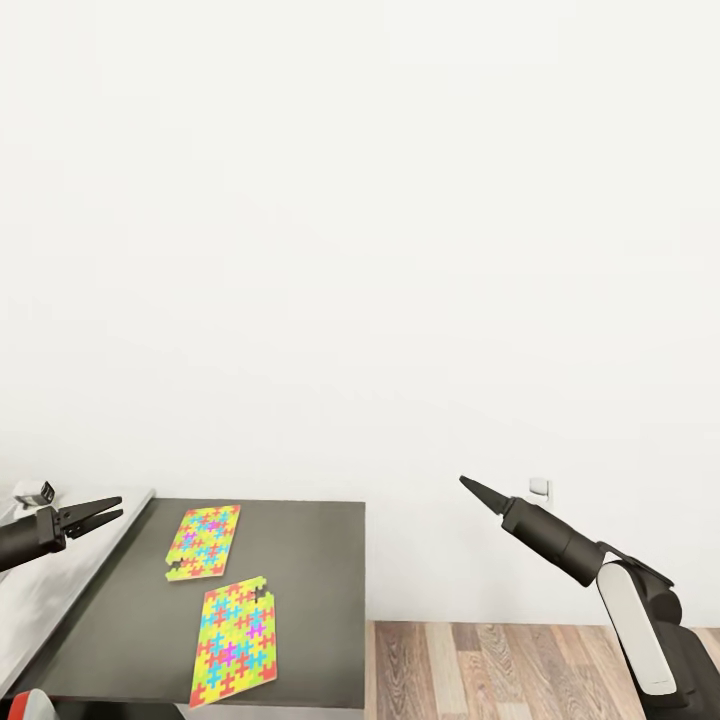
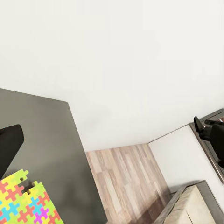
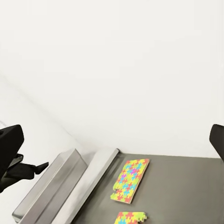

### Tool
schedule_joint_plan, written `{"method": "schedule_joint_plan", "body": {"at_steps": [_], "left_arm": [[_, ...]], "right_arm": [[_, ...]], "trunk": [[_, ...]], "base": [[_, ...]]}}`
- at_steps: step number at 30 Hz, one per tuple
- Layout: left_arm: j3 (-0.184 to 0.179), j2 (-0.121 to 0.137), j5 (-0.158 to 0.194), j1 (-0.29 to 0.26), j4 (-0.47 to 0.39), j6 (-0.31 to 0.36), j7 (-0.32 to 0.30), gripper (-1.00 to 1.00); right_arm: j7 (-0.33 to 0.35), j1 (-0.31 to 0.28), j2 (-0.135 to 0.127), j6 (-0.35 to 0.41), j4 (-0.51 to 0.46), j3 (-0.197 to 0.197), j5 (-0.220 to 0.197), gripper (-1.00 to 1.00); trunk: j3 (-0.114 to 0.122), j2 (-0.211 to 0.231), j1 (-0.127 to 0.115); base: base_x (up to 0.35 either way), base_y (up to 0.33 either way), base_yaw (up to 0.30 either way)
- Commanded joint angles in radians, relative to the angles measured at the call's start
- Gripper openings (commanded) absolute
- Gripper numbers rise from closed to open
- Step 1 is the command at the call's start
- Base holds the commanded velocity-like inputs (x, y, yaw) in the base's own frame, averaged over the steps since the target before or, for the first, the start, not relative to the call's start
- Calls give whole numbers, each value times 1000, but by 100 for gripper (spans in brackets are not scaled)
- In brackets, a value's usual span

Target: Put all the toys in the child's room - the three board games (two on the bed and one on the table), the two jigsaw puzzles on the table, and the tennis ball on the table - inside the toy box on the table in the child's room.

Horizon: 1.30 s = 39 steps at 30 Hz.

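Observation:
Two jigsaw puzzles lie flat on the table's dark grey wing (image 1: 320, 600), one farther back (image 1: 205, 540) and one nearer the front edge (image 1: 235, 640). The right wrist view has both too, the far one (image 3: 130, 179) and the near one (image 3: 130, 218). My left gripper (image 1: 108, 512) hovers open over the seam between the pale top and the dark wing, left of the far puzzle, holding nothing. My right gripper (image 1: 472, 488) hangs in the air to the right of the table, over the floor, its fingers (image 3: 9, 144) spread wide and empty. The toy box, board games, tennis ball and bed are out of view.
The pale grey desk top (image 1: 60, 590) runs along the left, with a small dark object (image 1: 40, 491) at its back. A white wall stands close behind. Wood-plank floor (image 1: 500, 670) lies right of the table, with a wall socket (image 1: 540, 488) above it.

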Motion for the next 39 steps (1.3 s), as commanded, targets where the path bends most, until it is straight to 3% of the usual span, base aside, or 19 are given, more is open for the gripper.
{"method": "schedule_joint_plan", "body": {"at_steps": [1, 17, 39], "left_arm": [[0, 0, -1, -1, 0, 11, -4, 100], [0, 0, -2, -1, 0, 11, -4, 100], [-1, 0, -4, -1, 0, 11, -4, 100]], "right_arm": [[1, -1, 0, 7, 0, -1, -5, 100], [0, -1, 0, 7, 0, 0, -5, 100], [-17, -2, 1, 17, 8, 3, 5, 100]], "trunk": [[-2, -1, 0], [-2, -1, 0], [-2, -1, 0]], "base": [[1, -10, 0], [0, -93, 0], [0, -7, 0]]}}
